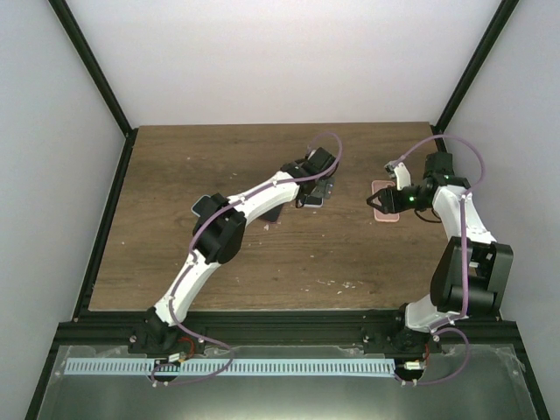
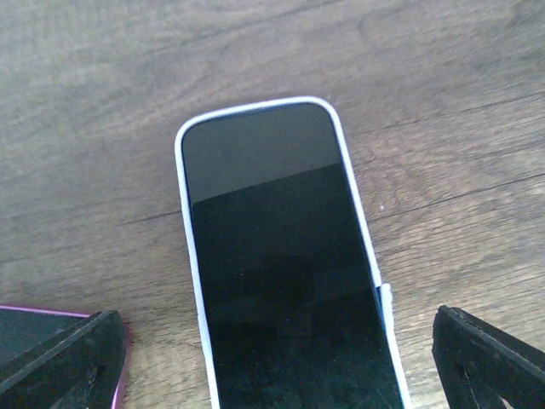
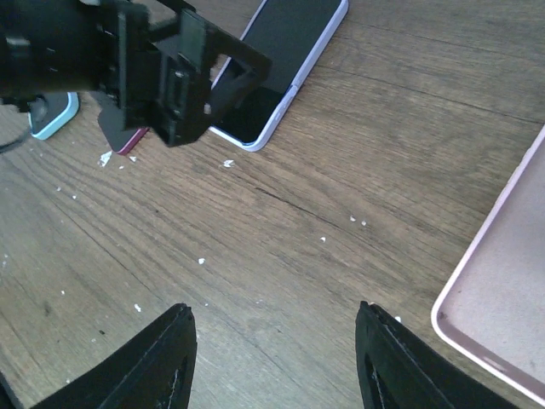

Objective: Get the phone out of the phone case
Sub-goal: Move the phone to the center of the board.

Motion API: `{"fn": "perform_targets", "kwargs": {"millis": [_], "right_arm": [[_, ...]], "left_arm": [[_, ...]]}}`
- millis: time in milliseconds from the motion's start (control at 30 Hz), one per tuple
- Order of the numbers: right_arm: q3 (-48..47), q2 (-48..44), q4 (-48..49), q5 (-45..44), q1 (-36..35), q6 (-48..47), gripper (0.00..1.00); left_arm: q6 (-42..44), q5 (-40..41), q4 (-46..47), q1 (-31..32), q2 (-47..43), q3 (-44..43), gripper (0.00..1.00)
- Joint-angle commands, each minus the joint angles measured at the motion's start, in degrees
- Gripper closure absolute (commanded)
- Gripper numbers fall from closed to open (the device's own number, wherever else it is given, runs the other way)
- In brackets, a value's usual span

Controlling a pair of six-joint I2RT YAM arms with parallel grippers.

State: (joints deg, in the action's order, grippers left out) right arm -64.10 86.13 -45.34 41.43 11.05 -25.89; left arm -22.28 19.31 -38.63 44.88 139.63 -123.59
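Observation:
A phone with a black screen sits in a white case (image 2: 281,256) and lies flat on the wooden table. It also shows in the top view (image 1: 315,199) and the right wrist view (image 3: 285,51). My left gripper (image 2: 274,319) is open, with one finger on each side of the cased phone, just above it; it also shows in the top view (image 1: 318,191). My right gripper (image 3: 274,311) is open and empty over bare wood, to the right of the phone (image 1: 374,201). A flat pink case or phone back (image 3: 502,298) lies just right of the right gripper.
A magenta-edged device (image 2: 34,328) lies beside the cased phone on the left, under my left finger. A light blue object (image 3: 51,115) lies further off. Small white crumbs (image 3: 228,162) dot the wood. White walls and a black frame enclose the table (image 1: 219,280).

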Motion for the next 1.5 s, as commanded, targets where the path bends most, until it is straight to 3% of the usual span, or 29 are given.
{"fn": "perform_targets", "kwargs": {"millis": [0, 400, 700, 867, 1000, 1167, 1300, 1467], "right_arm": [[0.6, -1.8, 0.5, 2.5, 0.1, 1.5, 0.47], [1.0, -2.2, -0.2, 2.7, 0.1, 1.8, 0.47], [1.4, -1.8, 0.1, 3.0, 0.1, 1.9, 0.47], [0.8, -1.6, 0.0, 3.8, 0.1, 1.9, 0.47], [-0.4, -2.0, -2.2, 5.6, 0.1, -1.4, 0.47], [-3.4, -2.7, -6.3, 6.8, 0.1, -8.2, 0.47], [-4.6, -2.3, -8.8, 8.5, 0.0, -14.1, 0.47], [-6.5, -0.7, -16.6, 13.5, 0.1, -28.8, 0.47]], "left_arm": [[-2.9, 0.7, -1.1, -0.8, 2.6, -2.3, 0.0], [-4.2, -8.6, -0.2, -2.0, 11.3, -9.0, 0.0], [-3.0, -1.5, -1.9, -0.2, 11.5, -6.0, 0.03], [-1.5, 2.8, -1.3, 1.8, 9.4, -1.5, 0.1], [0.3, -0.7, 3.9, 3.2, 3.2, 7.8, 0.23], [6.7, -10.0, 12.6, 5.2, -7.7, 26.8, 0.33], [13.9, -18.2, 17.2, 7.6, -17.3, 42.0, 0.33], [21.0, -27.1, 20.0, 10.0, -28.3, 60.0, 0.28]]}}
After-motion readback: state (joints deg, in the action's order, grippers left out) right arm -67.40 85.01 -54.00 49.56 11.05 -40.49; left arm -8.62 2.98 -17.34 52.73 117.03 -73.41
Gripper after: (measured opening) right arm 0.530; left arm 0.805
